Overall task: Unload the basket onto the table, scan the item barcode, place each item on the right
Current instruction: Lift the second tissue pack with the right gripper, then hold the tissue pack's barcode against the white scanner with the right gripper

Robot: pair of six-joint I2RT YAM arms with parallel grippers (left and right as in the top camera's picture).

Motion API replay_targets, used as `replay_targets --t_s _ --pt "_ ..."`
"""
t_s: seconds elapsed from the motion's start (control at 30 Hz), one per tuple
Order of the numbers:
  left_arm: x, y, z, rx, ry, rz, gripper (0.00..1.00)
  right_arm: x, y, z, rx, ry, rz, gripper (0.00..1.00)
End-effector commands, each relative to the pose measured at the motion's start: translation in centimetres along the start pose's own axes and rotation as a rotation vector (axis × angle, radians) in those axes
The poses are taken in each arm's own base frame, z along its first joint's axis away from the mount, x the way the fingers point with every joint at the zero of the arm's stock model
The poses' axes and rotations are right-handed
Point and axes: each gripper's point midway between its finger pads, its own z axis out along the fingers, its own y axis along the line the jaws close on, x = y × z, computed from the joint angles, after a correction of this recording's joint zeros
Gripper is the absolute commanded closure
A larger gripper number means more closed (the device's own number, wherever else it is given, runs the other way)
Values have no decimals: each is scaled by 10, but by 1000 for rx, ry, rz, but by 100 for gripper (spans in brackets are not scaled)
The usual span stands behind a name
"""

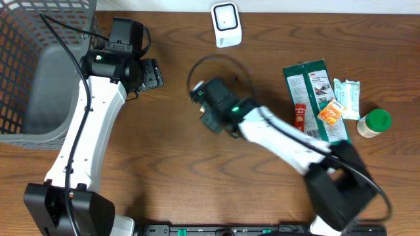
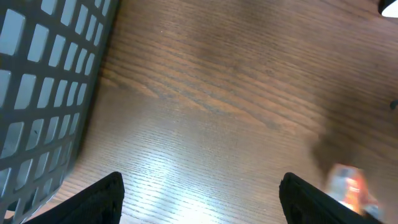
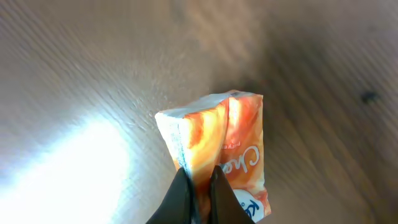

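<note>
pick done: right gripper (image 3: 199, 177) clamped on orange sachet (image 3: 221, 134), mid desk (image 1: 170, 177), near side of scanner (image 1: 225, 24) | left gripper (image 2: 205, 199) apart, by basket (image 1: 26, 39) | to do: show barcode to scanner

One table (image 1: 170, 177). One grey mesh basket (image 1: 20, 33). One white scanner (image 1: 226, 25). Two arms, the left arm (image 1: 85, 131) and the right arm (image 1: 289, 141), each with one pincer, so two pincers: the left pincer (image 2: 199, 205) and the right pincer (image 3: 199, 183). One long green pouch (image 1: 305, 85). One white-and-green packet (image 1: 348, 95). One jar (image 1: 374, 122) with a green lid. Two small orange packets: the loose orange packet (image 1: 330, 113) and the pinched orange packet (image 3: 217, 143).
</note>
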Motion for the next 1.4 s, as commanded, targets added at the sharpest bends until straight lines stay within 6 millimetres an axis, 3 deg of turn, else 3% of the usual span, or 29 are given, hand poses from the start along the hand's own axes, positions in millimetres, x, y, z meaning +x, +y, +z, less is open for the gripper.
replay_targets --t_s 0.0,0.2,0.4,0.57,0.8,0.9,1.03,1.23,1.37 --pt "-3 5 -9 -11 -28 0 20 -24 2 -36 -172 -82 213 99" --pt "-3 5 -9 -11 -28 0 20 -29 -20 -65 -349 -110 438 99" --pt "-3 5 -9 -11 -28 0 20 -52 -60 -94 -329 -167 552 99" --pt "-3 5 -9 -11 -28 0 20 -88 -98 -138 -192 -260 606 99" --pt "-3 5 -9 -11 -28 0 20 -164 -106 -211 -295 -467 592 99" --pt "-3 5 -9 -11 -28 0 20 -185 -115 -225 -338 -519 607 99" --pt "-3 5 -9 -11 -28 0 20 -206 -126 -219 -411 -545 636 99" --pt "-3 5 -9 -11 -28 0 20 -231 -152 -187 -599 -588 707 99" --pt "-3 5 -9 -11 -28 0 19 -244 -179 -159 -717 -649 732 99"
